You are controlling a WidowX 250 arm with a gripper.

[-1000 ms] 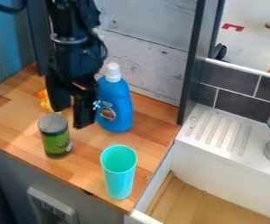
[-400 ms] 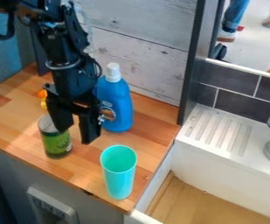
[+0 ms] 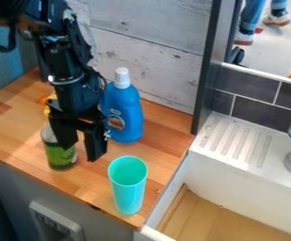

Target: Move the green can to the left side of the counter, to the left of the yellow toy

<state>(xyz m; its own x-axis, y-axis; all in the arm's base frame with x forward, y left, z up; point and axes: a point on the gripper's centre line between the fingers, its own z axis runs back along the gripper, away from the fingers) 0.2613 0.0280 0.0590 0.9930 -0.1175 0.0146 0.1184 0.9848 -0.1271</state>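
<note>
Fingers parted and holding nothing, my gripper (image 3: pixel 79 154) hung left of the cup (image 3: pixel 128 193) in view, one finger partly hiding the can (image 3: pixel 61 161). The can stood up-left of the cup, the bottle (image 3: pixel 126 113) behind; counter (image 3: pixel 160 153) edges ran close by the cup's base.

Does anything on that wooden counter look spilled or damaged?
The front edge of the wooden counter has a dark, chipped-looking spot, left of the turquoise cup. Otherwise nothing stands out: the cup, blue bottle and green can stand upright, with no visible spill.
</note>
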